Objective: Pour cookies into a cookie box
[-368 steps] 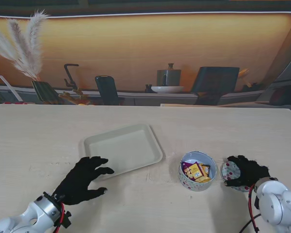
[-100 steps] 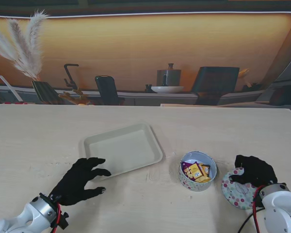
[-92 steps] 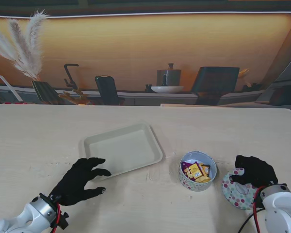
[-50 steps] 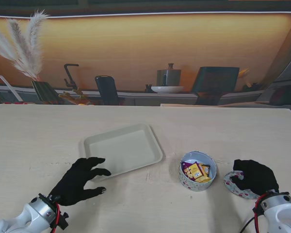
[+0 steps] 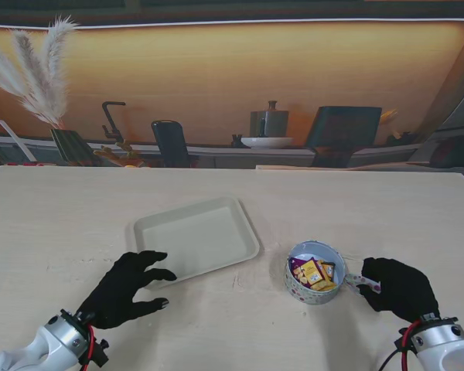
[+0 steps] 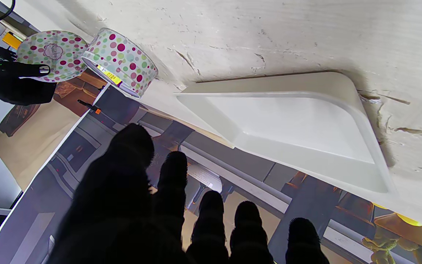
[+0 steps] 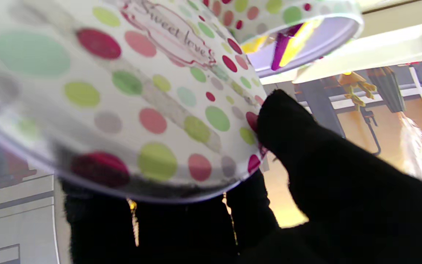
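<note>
Right hand (image 5: 398, 287) grips dotted lid (image 7: 123, 95) just beside filled cookie box (image 5: 315, 272), likely for closing; left hand (image 5: 127, 287) rests spread, empty.

The setting is a staged test bench dressed to resemble a home kitchen, not a working kitchen. A pale wood-grain table (image 5: 356, 201) fills the near ground, its surface scuffed and scratched in the left wrist view. Along its far edge stands a flat printed backdrop (image 5: 232, 85) showing a warm orange wall, a counter line, a tap (image 5: 110, 117) at left, a lidded pot on a plate (image 5: 268, 127) at centre, dark chairs (image 5: 170, 143) and pampas grass (image 5: 35, 69) at far left. The print ends at a slanted edge on the far right, where plain grey structure shows. Red and black cabling runs at both robot wrists in the near corners.
</note>
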You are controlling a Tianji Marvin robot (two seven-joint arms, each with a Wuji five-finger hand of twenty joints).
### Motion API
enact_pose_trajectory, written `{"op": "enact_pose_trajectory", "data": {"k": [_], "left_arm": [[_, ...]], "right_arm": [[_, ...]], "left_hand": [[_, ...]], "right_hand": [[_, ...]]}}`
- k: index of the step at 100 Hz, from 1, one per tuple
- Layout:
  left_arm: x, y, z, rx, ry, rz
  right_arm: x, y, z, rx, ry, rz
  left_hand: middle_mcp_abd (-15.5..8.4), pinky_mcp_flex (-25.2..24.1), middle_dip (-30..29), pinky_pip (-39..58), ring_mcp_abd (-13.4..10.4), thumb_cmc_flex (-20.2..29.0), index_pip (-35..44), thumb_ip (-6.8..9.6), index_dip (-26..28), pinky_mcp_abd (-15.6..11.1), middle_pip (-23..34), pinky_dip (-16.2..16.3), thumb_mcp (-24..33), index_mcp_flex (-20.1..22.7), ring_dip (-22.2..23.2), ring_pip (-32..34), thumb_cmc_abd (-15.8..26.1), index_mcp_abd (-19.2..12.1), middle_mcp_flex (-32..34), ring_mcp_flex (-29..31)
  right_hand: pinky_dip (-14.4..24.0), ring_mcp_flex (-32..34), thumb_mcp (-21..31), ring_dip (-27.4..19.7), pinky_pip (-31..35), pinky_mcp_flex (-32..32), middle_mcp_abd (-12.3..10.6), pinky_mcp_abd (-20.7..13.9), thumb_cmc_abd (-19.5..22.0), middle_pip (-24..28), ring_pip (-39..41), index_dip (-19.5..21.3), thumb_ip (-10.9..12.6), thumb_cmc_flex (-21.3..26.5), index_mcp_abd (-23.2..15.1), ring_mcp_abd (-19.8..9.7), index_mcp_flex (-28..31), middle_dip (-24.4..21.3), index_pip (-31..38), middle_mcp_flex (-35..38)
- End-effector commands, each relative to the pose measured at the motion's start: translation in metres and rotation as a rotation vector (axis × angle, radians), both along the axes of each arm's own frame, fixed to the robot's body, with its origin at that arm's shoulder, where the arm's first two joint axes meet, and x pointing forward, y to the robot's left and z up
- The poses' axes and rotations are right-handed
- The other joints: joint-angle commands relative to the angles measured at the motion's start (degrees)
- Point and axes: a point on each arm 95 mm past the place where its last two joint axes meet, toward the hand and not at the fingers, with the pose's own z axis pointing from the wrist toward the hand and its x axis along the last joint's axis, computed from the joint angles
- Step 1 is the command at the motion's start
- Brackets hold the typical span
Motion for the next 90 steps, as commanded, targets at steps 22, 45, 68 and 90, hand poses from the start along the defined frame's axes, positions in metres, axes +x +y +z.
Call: {"op": "enact_pose_trajectory", "data": {"k": [22, 45, 68, 90], "left_arm": [[-0.004, -0.002, -0.001, -0.009, 0.010, -0.011], [-0.005, -0.002, 0.000, -0.014, 0.003, -0.011], [-0.005, -0.002, 0.000, -0.014, 0.003, -0.010], [-0.005, -0.002, 0.001, -0.011, 0.000, -0.010]], "right_arm": [[-0.012, 0.026, 0.019, 0.029, -0.013, 0.090], [-0.016, 0.037, 0.028, 0.020, -0.027, 0.137], [-0.022, 0.050, 0.038, 0.040, -0.057, 0.178], [-0.028, 0.062, 0.045, 0.070, -0.072, 0.211]], "left_hand": [[0.61, -1.05, -0.45, 0.80, 0.57, 0.87, -0.55, -1.58, 0.00, 0.43, -0.51, 2.66, -2.19, 1.57, 1.44, 0.40, 4.06, -0.51, 0.88, 1.15], [0.74, -1.07, -0.50, 0.67, 0.72, 1.02, -0.60, -1.56, 0.03, 0.50, -0.52, 3.12, -2.62, 1.84, 1.43, 0.42, 4.22, -0.50, 1.02, 1.16], [0.72, -1.02, -0.52, 0.40, 0.67, 1.14, -0.70, -1.51, 0.12, 0.39, -0.53, 3.32, -2.89, 1.86, 1.40, 0.41, 4.35, -0.44, 1.02, 1.14], [0.81, -0.96, -0.54, 0.20, 0.72, 1.25, -0.73, -1.48, 0.23, 0.35, -0.55, 3.42, -3.05, 1.96, 1.36, 0.38, 4.37, -0.44, 1.00, 1.07]], "right_hand": [[0.07, 1.30, 1.16, -0.53, 1.98, 0.59, 0.74, -0.86, 2.06, 1.04, 0.88, 2.05, 1.41, 2.42, 0.10, 1.67, 0.19, -0.09, 0.73, -0.53], [0.18, 1.64, 0.68, -0.22, 2.48, 1.36, 0.88, -1.65, 2.99, 1.68, 1.71, 3.55, 1.57, 2.25, 0.06, 1.11, -0.61, 0.60, 0.77, -0.89], [0.22, 1.63, 0.52, -0.06, 2.50, 1.47, 0.97, -1.77, 3.34, 2.03, 2.09, 4.16, 1.57, 2.19, 0.07, 0.93, -0.91, 1.00, 0.67, -1.06], [0.25, 1.62, 0.28, -0.05, 2.52, 1.52, 0.98, -1.81, 3.86, 2.10, 2.14, 4.39, 1.52, 2.09, 0.06, 0.94, -1.12, 1.18, 0.60, -1.20]]}}
